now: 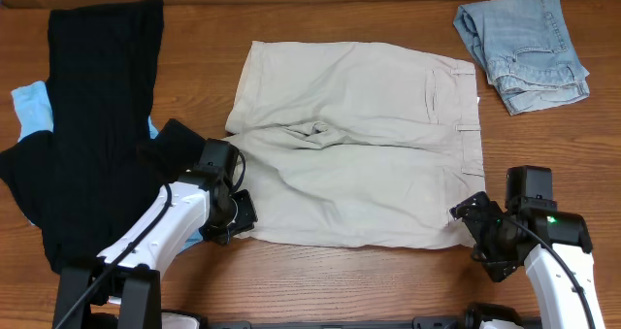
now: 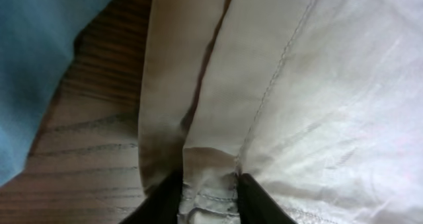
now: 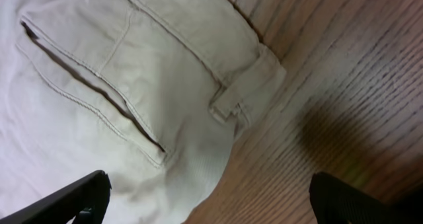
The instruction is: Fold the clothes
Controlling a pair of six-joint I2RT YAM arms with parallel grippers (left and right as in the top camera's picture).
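Between closing left fingers (image 2: pixel 259 201): near leg-hem corner of khaki shorts (image 1: pixel 359 145), lying flat mid-bench (image 1: pixel 388 280), waistband rightward. Spread wide above the near waistband corner, right fingers (image 3: pixel 73 197), gripping nothing; probably seeking a matching hold to fold the near edge over. Set aside: black garment (image 1: pixel 92 125) left, folded denim (image 1: pixel 524 48) far right.

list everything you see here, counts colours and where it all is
khaki shorts: 1, beige, spread flat at the centre
black garment: 1, black, left side, lying over the blue cloth
blue cloth: 1, light blue, far left, mostly covered
denim shorts: 1, pale blue, folded up, far right corner
table: 1, brown wood, under everything
left gripper: 1, black, closing on the khaki shorts' near left hem
right gripper: 1, black, open at their near right waistband corner
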